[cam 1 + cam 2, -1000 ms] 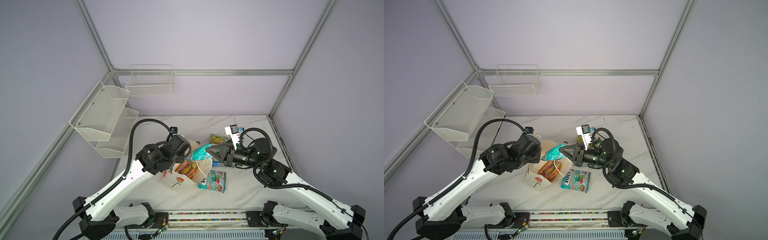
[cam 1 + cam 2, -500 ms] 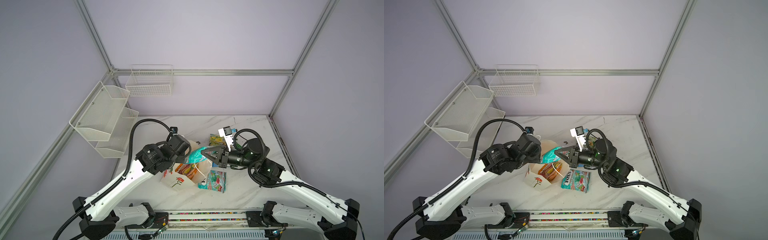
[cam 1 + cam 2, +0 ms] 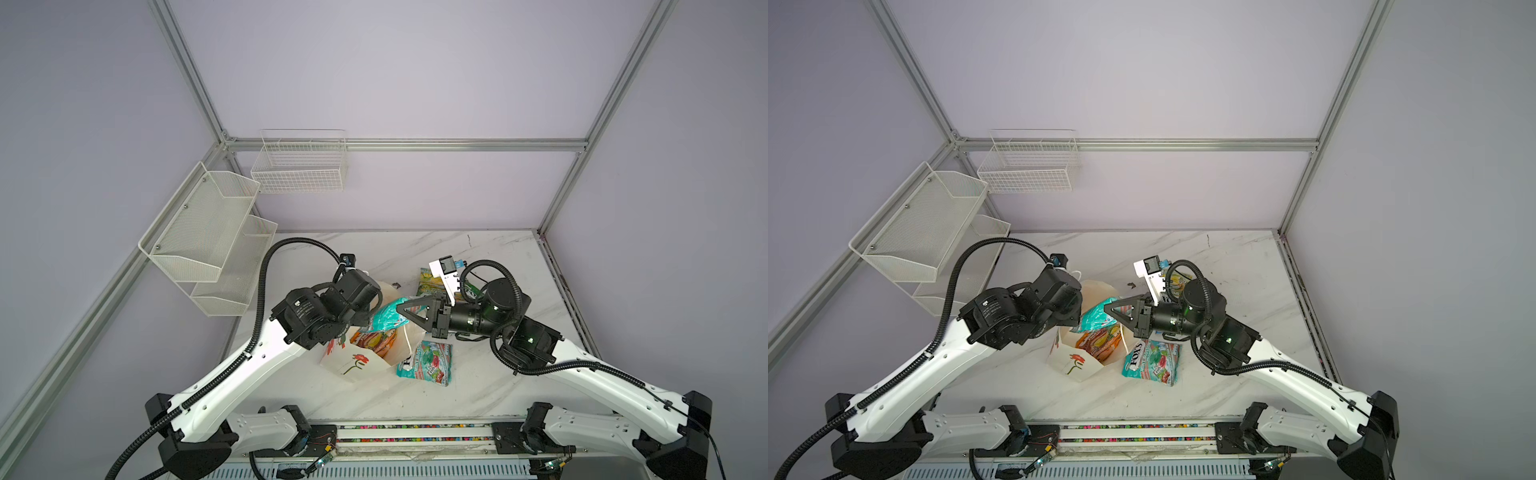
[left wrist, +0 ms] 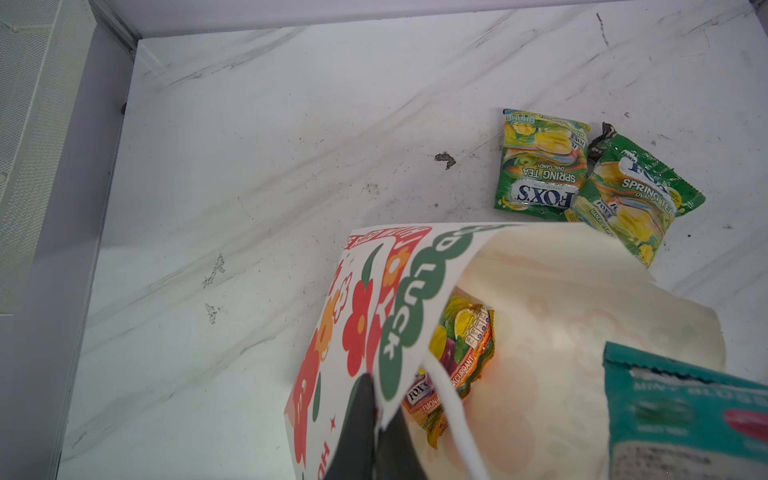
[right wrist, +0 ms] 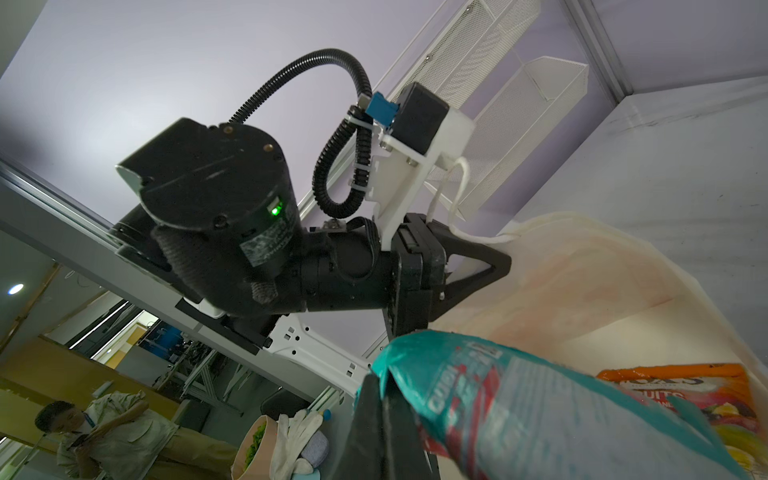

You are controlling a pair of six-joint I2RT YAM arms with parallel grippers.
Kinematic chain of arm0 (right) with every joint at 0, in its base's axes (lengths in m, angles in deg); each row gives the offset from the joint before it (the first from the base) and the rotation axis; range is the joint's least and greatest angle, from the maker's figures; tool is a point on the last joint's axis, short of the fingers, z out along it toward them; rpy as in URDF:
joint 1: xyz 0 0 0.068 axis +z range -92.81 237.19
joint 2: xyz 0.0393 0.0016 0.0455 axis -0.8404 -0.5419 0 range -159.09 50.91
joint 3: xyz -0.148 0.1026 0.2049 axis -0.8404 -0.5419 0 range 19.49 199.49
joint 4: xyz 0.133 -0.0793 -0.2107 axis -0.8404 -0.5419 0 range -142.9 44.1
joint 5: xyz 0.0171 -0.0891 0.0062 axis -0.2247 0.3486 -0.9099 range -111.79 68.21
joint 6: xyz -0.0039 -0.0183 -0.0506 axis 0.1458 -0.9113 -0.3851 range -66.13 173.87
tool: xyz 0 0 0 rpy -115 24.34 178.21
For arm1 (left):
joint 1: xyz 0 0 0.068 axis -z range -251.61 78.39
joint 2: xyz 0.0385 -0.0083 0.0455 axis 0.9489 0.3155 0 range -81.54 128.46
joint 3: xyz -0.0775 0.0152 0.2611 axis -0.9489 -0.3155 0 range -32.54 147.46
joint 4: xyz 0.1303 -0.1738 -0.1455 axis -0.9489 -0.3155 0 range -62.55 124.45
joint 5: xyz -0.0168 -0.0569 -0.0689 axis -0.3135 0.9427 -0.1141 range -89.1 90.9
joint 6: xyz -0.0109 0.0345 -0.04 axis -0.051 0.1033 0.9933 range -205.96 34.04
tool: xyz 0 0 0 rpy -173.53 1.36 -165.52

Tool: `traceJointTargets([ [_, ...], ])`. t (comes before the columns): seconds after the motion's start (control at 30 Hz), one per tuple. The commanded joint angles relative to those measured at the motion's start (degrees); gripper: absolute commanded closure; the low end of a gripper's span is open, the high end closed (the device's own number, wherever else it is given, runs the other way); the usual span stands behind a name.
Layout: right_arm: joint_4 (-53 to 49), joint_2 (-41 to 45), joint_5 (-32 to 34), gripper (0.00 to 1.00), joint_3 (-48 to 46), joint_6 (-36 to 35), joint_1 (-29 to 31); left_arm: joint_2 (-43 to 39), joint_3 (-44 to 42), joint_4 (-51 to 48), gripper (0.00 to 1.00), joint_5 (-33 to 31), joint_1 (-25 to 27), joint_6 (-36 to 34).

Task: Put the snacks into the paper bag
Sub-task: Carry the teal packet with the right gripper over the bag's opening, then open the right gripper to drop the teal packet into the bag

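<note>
Grip of the right hand: closed hard on one end of a teal packet, pinching the crinkled seal. Hangs over the open mouth of the paper bag, with the packet slanting down toward the opening. Hard to tell whether its free end is past the rim.

Grip of the left hand: shut as well, clamped on the bag's rim right beside a white cord handle. One side pressed against the printed outer wall, the other inside. Bag mouth wide open, facing the right hand.

Inside the bag, flat against the inner wall: orange-pink packet, partly covered by the held teal one in both top views.

Just beside the bag, on the right arm's side: second teal packet, lying flat and face up on the marble counter, touched by neither hand.

Behind the bag, toward the back wall: two green-yellow packets, flat on the counter and touching at one corner. Partly hidden under the right wrist in both top views.

Well apart from the bag, fixed to the walls: white wire baskets.
</note>
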Motion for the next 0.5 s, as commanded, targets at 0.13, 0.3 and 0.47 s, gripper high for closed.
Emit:
traceJointTargets([
  [0.13,4.59,0.22,0.61,1.00,0.10,-0.11,0.79,-0.93,0.26,2.47,1.00,-0.90,-0.24,0.81],
  [0.3,4.33,0.17,0.75,0.96,0.02,-0.19,0.91,-0.87,0.24,2.51,1.00,-0.90,-0.24,0.79],
  [0.47,4.33,0.25,0.88,0.82,-0.01,-0.24,0.91,-0.86,0.39,2.47,1.00,-0.92,-0.24,0.79],
])
